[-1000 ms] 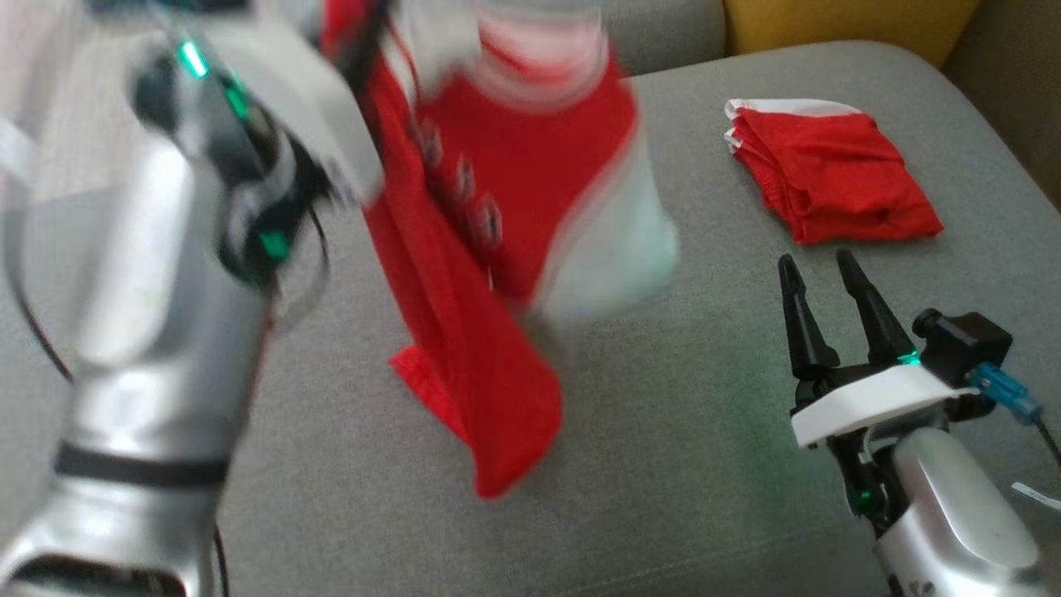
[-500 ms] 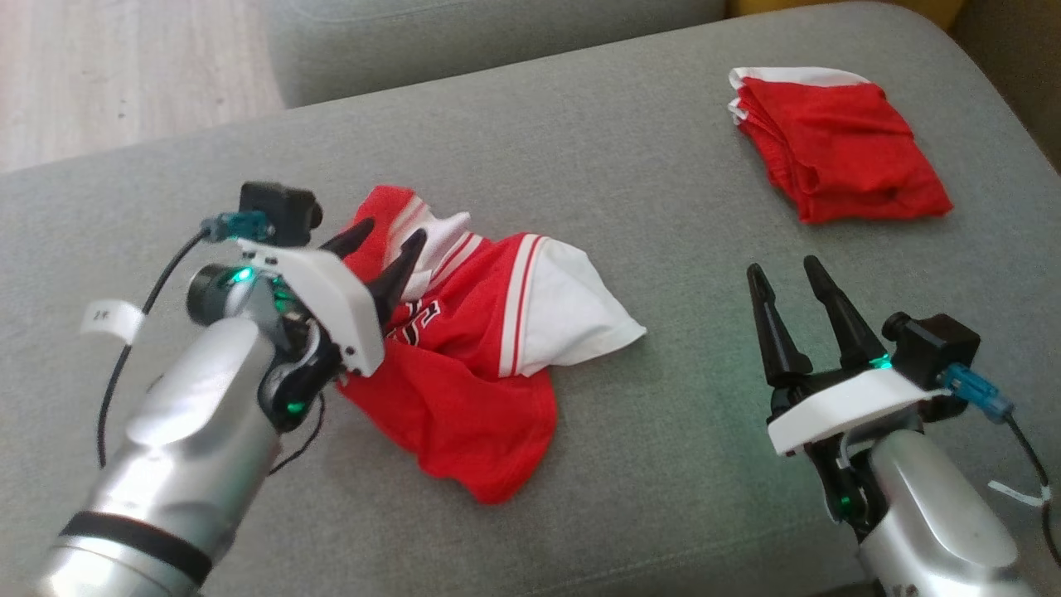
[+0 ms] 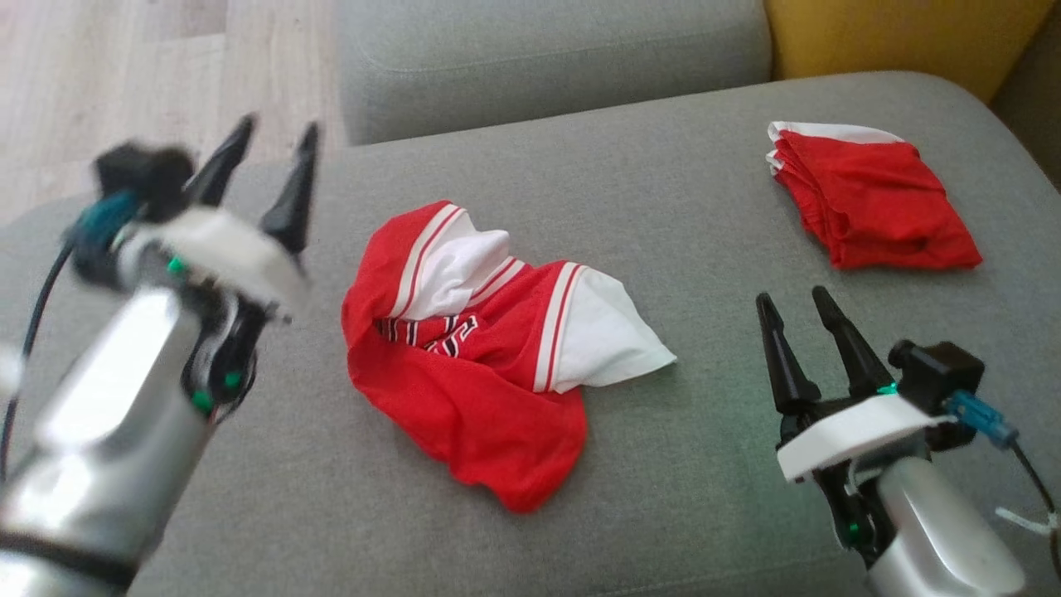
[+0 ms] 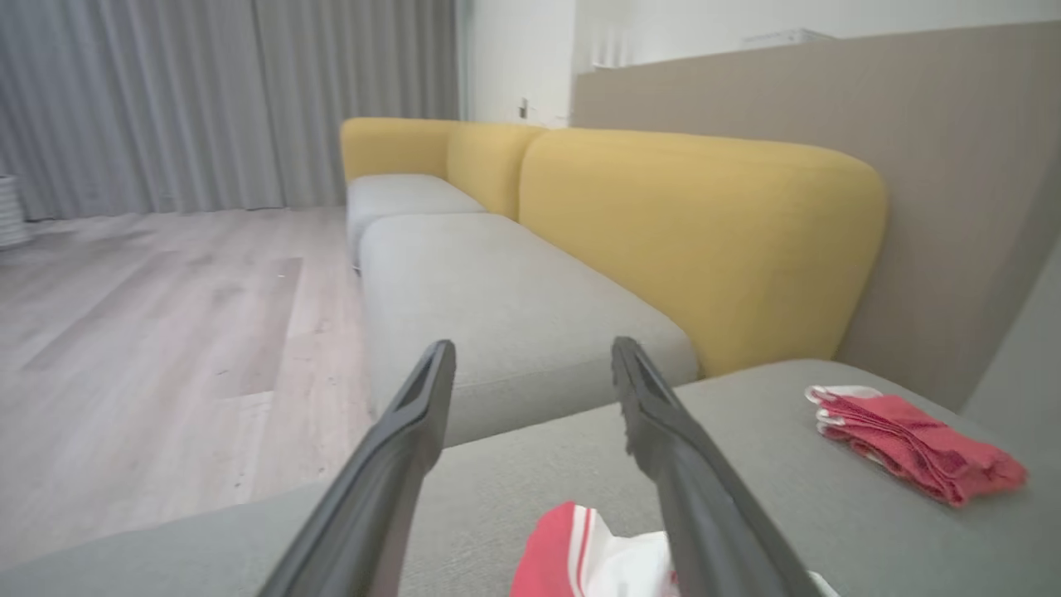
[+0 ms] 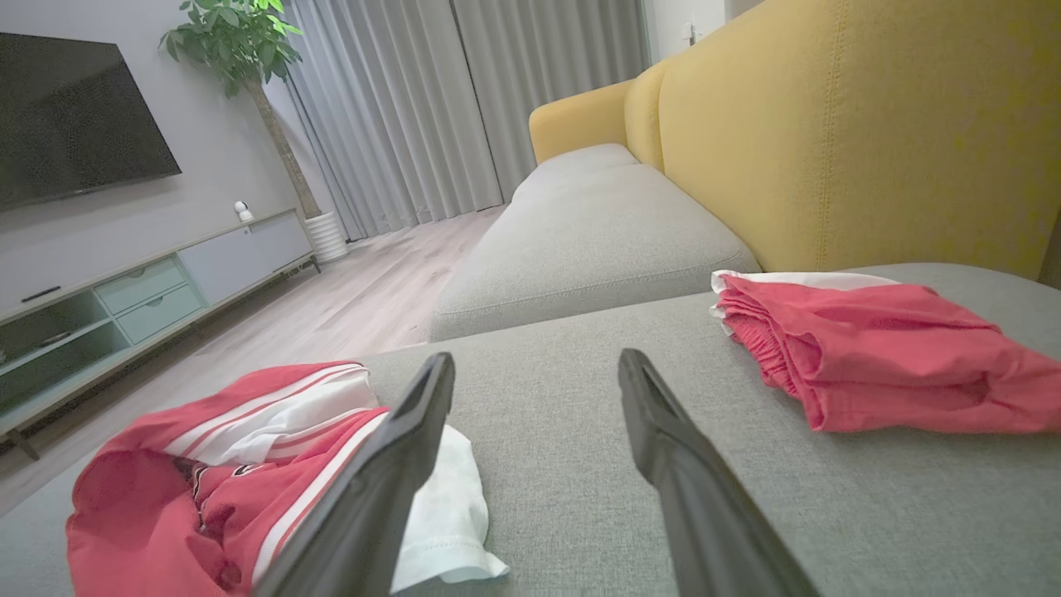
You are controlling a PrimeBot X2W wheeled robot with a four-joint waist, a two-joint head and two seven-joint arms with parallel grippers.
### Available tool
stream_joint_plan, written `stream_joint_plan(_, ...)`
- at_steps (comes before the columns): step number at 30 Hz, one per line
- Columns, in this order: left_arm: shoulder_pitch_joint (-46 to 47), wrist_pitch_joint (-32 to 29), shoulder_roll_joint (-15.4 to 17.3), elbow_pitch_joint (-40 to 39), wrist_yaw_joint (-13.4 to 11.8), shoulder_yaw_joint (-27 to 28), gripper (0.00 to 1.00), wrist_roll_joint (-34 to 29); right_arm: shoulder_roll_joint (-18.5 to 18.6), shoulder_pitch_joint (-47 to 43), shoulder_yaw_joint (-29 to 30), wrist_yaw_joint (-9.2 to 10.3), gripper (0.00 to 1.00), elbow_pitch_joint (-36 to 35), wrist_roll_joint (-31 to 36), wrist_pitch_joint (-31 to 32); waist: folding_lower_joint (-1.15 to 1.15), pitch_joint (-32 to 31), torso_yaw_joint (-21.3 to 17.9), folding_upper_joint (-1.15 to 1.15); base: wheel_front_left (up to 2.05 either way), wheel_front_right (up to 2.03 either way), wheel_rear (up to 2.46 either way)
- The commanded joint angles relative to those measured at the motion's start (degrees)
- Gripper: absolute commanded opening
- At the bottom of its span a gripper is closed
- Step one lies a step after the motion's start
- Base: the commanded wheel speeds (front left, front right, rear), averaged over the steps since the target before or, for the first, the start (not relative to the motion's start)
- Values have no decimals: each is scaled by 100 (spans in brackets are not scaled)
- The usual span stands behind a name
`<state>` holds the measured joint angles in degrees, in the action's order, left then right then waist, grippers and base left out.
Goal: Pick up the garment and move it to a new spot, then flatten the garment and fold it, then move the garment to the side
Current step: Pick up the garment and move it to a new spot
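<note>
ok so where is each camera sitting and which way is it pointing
Head view: on the head, looking down at the grey sofa seat with the crumpled garment; left tool and right tool show, both open.
Left wrist view: on the left wrist, facing along the seat toward the yellow backrest; its own two fingers show.
Right wrist view: on the right wrist, facing across the seat toward curtains; its own two fingers show.
Shared: both wrist views catch the folded red garment and the crumpled one.

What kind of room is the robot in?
Probably a living room at home: a grey and yellow sofa, a TV on the wall over a low cabinet, and a potted plant beside long curtains.
</note>
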<state>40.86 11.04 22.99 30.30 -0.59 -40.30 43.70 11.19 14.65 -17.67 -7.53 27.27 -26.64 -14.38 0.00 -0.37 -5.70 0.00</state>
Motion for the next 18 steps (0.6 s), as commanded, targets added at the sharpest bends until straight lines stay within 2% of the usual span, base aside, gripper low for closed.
stream_joint_plan(1,-45,114,320,-282,-192,337,100,5,16,70,-43,4,100,-203,40,-62,0,-41,53,0,0,0,0)
stream_joint_plan(2,-275,186,399,-503,-401,460,100,31,10,38,-28,4,100,-227,50,-62,0,-46,69,0,0,0,0)
stream_joint_plan(3,-814,312,503,-1025,-738,777,100,144,-8,-28,-8,4,100,-275,69,-62,0,-51,87,0,0,0,0)
stream_joint_plan(6,-1749,388,608,-1879,-1140,1414,100,97,-50,-85,-61,4,100,-305,82,-62,0,-44,79,0,0,0,0)
stream_joint_plan(10,-3084,393,283,-2873,-1524,2284,100,-483,-65,-121,-29,4,100,-365,66,-62,0,-24,99,0,0,0,0)
stream_joint_plan(14,-3934,395,-109,-3179,-1504,2556,100,-1024,-25,-163,28,4,100,-395,62,-62,0,-15,163,0,0,0,0)
stream_joint_plan(18,-4163,395,-463,-3164,-1380,2615,100,-1437,11,-203,78,4,100,-402,79,-62,0,-22,239,0,0,0,0)
